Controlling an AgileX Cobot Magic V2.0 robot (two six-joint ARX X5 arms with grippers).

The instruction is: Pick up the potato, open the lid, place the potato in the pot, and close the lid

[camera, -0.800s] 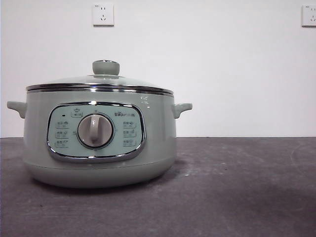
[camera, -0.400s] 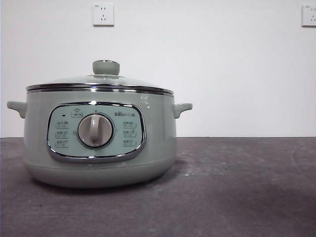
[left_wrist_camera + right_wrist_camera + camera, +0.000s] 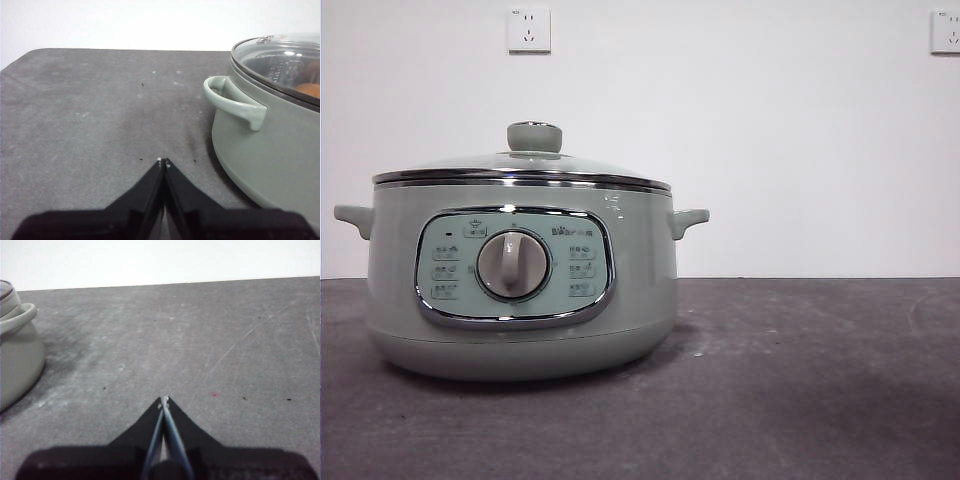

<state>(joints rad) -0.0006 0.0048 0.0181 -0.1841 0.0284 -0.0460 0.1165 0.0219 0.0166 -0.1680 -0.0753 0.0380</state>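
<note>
One pot (image 3: 520,290), one lid (image 3: 525,165) seated on it, one potato (image 3: 309,90) inside. Beside the pot, left gripper (image 3: 163,162) and right gripper (image 3: 163,400) are both closed, empty.

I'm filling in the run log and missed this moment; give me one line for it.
lid: closed on pot | potato: inside, seen through glass | left gripper: shut, empty, beside pot | right gripper: shut, empty, over table
</note>
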